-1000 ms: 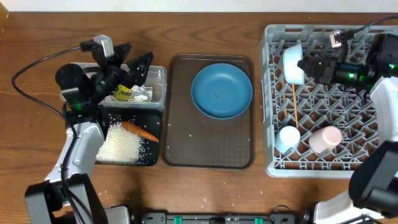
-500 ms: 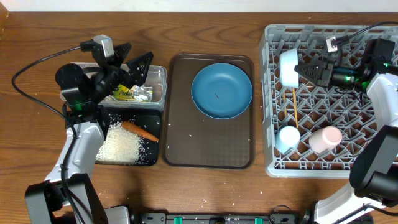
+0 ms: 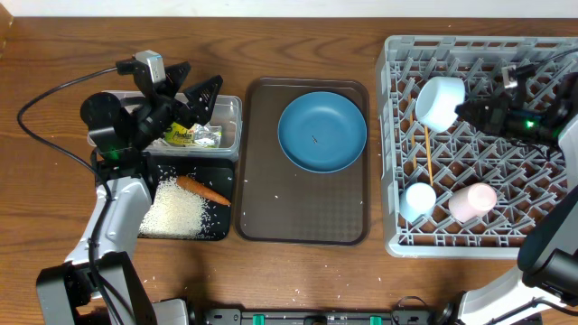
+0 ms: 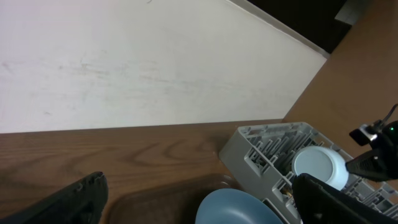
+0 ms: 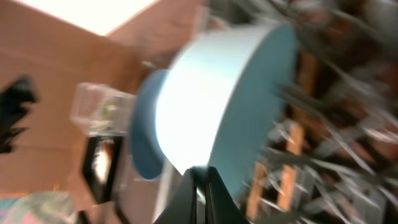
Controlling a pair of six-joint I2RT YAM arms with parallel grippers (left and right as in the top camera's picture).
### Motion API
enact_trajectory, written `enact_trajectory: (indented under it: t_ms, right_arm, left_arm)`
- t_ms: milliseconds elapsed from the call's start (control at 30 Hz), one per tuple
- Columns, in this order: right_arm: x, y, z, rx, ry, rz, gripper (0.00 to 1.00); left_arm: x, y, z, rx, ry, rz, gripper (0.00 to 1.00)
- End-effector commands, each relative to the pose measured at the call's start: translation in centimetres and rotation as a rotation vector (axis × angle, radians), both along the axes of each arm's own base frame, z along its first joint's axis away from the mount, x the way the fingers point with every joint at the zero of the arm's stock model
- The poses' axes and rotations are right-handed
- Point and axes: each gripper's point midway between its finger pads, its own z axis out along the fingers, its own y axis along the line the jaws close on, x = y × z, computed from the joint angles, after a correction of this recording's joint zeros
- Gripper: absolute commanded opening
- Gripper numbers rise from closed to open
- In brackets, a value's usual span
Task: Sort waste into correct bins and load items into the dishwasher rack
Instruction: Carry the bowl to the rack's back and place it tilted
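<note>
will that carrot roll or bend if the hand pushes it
The carrot looks firm and straight, so it would probably stay stiff rather than bend. Its tapered round shape suggests it would roll in a curve, not straight. The rice beside it may slow it and scatter.

Overhead straight down, both wrist views share the bowl [image 4: 319, 168]

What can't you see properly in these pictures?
- Overhead: the left gripper and its arm cover part of the clear tub, hiding some contents.
- Left wrist: the bottom edge cuts off most of the blue plate.
- Right wrist: blur smears the bowl and rack.
</note>
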Motion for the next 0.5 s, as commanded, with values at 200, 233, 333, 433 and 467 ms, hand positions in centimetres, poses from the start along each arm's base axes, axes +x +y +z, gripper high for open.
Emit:
enact_trajectory:
  t_ms: [200,233,333,433,467]
  right_arm:
    - [-1.0,-4.4,-3.4,-0.15,0.191,-0.167,0.25]
    - [-1.0,-4.5,-3.4,-0.148,0.193,-0.171,0.29]
    - [-0.9,-4.5,-3.2,-0.141,0.202,-0.18,0.39]
    - [-0.9,-4.6,-2.9,-0.139,0.221,-0.198,0.44]
    - [-0.9,-4.9,-2.8,-0.146,0.236,-0.212,0.45]
  left_arm:
    - [-0.2,0.1,0.7,0.015,-0.031,0.006,0.96]
    - [-0.2,0.1,0.7,0.015,-0.031,0.006,0.96]
    - [-0.2,0.1,0.7,0.015,-0.031,0.006,0.97]
    - [-0.2,0.1,0.7,0.015,-0.031,0.006,0.97]
    - [-0.2,0.1,0.7,0.015,-0.031,0.006,0.97]
